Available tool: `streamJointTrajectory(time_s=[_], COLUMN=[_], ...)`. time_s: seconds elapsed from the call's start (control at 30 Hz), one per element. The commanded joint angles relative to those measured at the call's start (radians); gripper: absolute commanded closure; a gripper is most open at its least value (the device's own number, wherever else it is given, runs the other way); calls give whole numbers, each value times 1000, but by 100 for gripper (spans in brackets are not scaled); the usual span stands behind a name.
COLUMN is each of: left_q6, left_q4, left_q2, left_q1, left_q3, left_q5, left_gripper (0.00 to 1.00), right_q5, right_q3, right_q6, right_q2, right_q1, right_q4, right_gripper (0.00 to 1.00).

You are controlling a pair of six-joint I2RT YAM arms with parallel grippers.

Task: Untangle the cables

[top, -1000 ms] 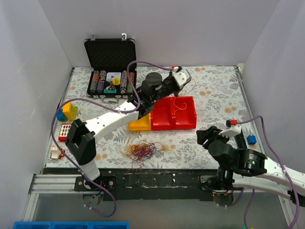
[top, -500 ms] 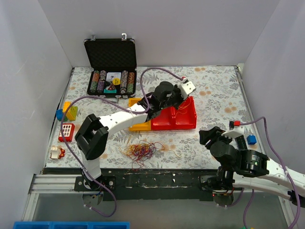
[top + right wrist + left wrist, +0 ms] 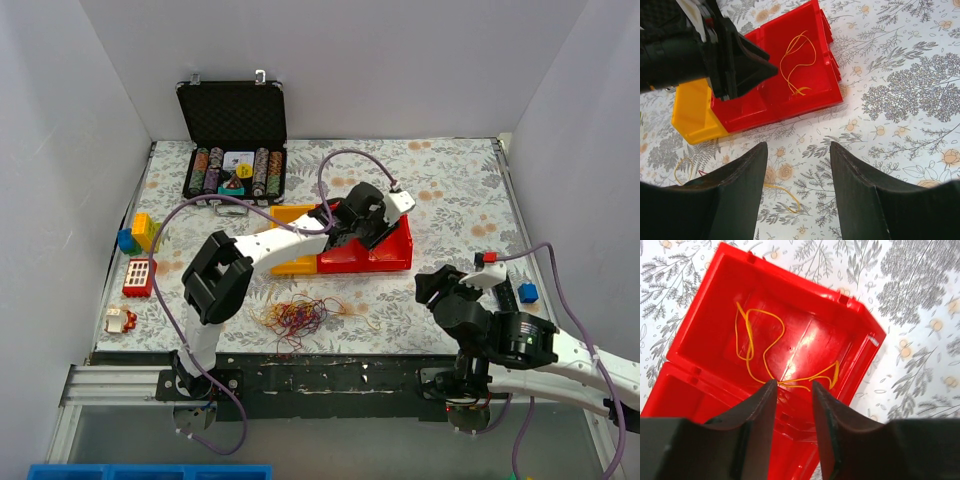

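Observation:
The cables' tangle (image 3: 295, 318) of thin red, orange, yellow and purple loops lies on the mat near the front edge. One orange strand (image 3: 752, 340) lies loose in the right compartment of the red bin (image 3: 705, 295); it also shows in the right wrist view (image 3: 797, 60). My left gripper (image 3: 793, 385) is open just above that bin (image 3: 400, 262), its tips over the strand's end, with nothing pinched. My right gripper (image 3: 797, 146) is open and empty above the mat in front of the bin (image 3: 790, 107). Another single yellow strand (image 3: 785, 192) lies on the mat below it.
A yellow bin (image 3: 290, 262) adjoins the red bin on its left. An open black case of poker chips (image 3: 232, 130) stands at the back left. Toy blocks (image 3: 145, 232) and a red keypad toy (image 3: 138, 275) lie at the left edge. A blue block (image 3: 527, 292) lies at the right.
My left arm has come almost straight down, bringing its gripper low over the red bin. The right arm has barely moved. The tangle lies as before.

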Motion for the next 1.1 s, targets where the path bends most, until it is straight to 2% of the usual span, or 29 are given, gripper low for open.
streamJointTrajectory(time_s=[0.0,0.07,0.13,0.27,0.37,0.43,0.47,0.57,0.67,0.8,0.97,1.07], left_q6=[-50,-53,-60,-74,5,54,77,96,78,96,108,98], left_q4=[-107,-153,-207,-407,-590,-647,-656,-626,-635,-638,-611,-533], left_q2=[-36,-51,-71,-128,-212,-299,-348,-512,-594,-687,-729,-755], left_q1=[-2,-1,5,51,76,93,102,139,191,209,211,209], left_q3=[140,189,255,370,326,205,96,-120,-216,-341,-469,-555], left_q5=[14,30,45,161,241,263,274,307,370,407,409,409], left_gripper=[54,35,25,13,7,6,5,5,6,7,10,13], right_q5=[22,7,-15,-100,-220,-322,-393,-572,-810,-1068,-1179,-1230], right_q3=[22,20,10,-25,-61,-76,-88,-137,-170,-191,-159,-165], right_q6=[-11,-37,-70,-175,-356,-457,-500,-612,-657,-688,-717,-703], right_q2=[30,42,62,117,177,228,255,340,426,522,604,627], right_q1=[1,1,1,1,-1,-1,-4,-31,-149,-304,-312,-312], right_q4=[25,50,87,217,368,465,511,639,721,809,852,886], right_gripper=[40,39,39,37,33,29,25,12,7,8,10,12])
